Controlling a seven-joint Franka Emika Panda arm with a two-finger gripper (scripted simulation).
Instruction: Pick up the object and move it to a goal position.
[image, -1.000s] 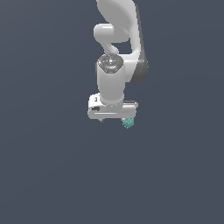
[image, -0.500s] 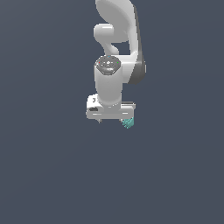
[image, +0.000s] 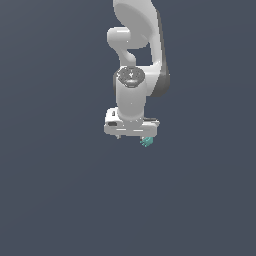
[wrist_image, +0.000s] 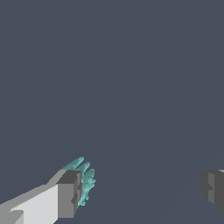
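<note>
The object (wrist_image: 86, 181) is a small teal-green ridged item with several thin fins. In the wrist view it lies right against the inner face of one grey finger (wrist_image: 68, 194), while the other finger (wrist_image: 213, 189) stands far off. My gripper (wrist_image: 142, 190) is open and wide, with the object at one side of the gap, not clamped. In the exterior view the white gripper (image: 132, 135) points down, and the object (image: 146, 142) shows just below its end on the exterior view's right.
A plain dark blue-grey surface (image: 60, 200) fills both views. The white arm (image: 137, 45) rises above the gripper at the top of the exterior view. No goal marker shows.
The arm's wrist has sunk slightly. The object stays in the same place under the gripper's end on the exterior view's right.
</note>
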